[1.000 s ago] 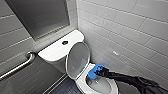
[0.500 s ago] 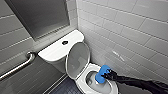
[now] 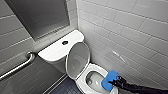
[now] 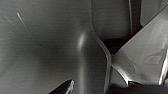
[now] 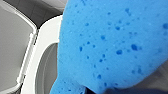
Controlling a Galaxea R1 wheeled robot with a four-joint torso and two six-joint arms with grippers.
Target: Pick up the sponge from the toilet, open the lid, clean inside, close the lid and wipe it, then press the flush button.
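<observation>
head view is showing the toilet sitting in a corner of grey tiled walls, with its lid standing raised and leaning back against the tank. the round flush button is sitting on the flat tank top. the right gripper is reaching in from the lower right on a black arm and is clamping the sponge, its jaws closed on the pad's wall-side edge. the sponge is lying against the bowl's rim on the side nearest the tiled wall, partly overhanging the opening. its long axis is running diagonally: one rounded end is pointing up and away toward the wall, the other is pointing down toward the front of the bowl. a metal grab bar is running along the wall well apart from the toilet, on the far side of the tank.

right wrist view is showing the sponge close up, blue and pitted with darker pores, its broad face turned to the camera. the white rim is curving just beside it, and the upright lid is standing beyond the rim.
</observation>
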